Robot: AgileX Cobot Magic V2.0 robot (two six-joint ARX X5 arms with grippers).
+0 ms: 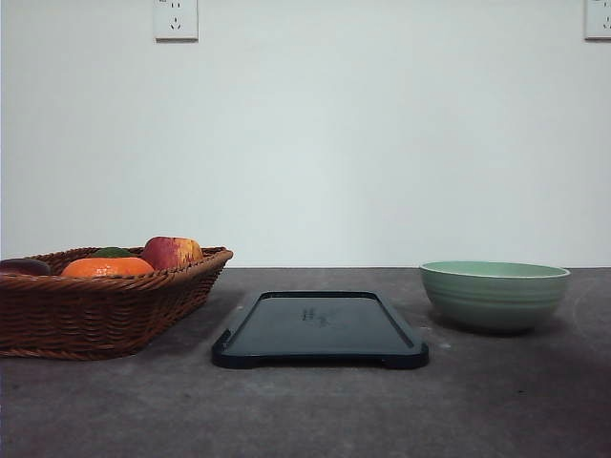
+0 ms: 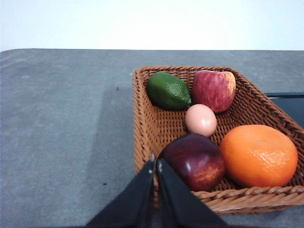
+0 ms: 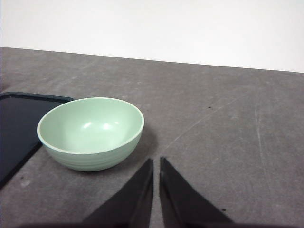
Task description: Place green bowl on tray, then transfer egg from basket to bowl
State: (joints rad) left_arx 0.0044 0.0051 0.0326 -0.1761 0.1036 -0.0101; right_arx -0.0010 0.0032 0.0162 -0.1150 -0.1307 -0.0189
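Now | green bowl (image 3: 90, 133) near right jaws | egg (image 2: 201, 120) beyond left jaws

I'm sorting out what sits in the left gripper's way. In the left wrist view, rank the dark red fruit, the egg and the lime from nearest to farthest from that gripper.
From the left gripper:
1. Dark red fruit, right beside the fingertips, at the basket's near edge.
2. Egg, mid-basket, just beyond the dark fruit.
3. Lime, in the far corner, beside the apple.

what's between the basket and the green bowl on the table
The black tray, empty, sits between the basket and the green bowl, apart from both; the front view shows it.
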